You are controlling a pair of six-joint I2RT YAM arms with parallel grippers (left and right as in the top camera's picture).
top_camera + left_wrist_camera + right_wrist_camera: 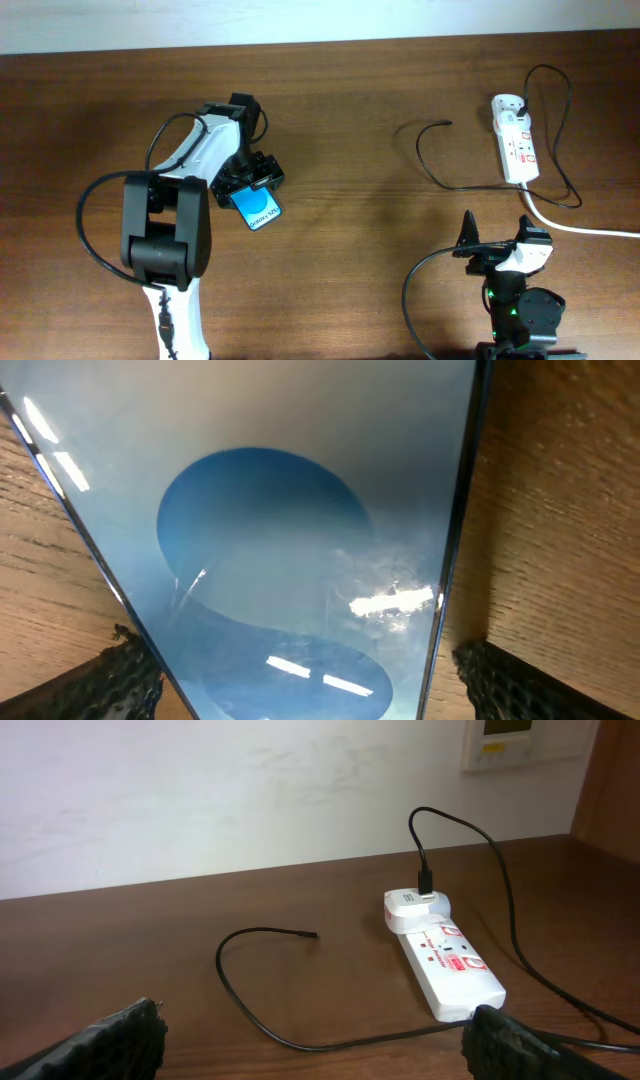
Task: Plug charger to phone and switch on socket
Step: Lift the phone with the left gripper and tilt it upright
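**Left gripper straddles blue-screened slim phone; clamp unclear.**
Thin black charger cable's tip lies ahead and slightly left of the wide-spread right gripper, the nearer arm.

phone fills view | end effector pads flank it | wood table

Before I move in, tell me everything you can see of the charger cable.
The cable is thin, black, limp and rubbery-looking. One end plugs down into a white adapter on the far end of the power strip; from there it arcs up, runs past the strip and curls across the table. Its small tip lies free on the wood, ungripped.
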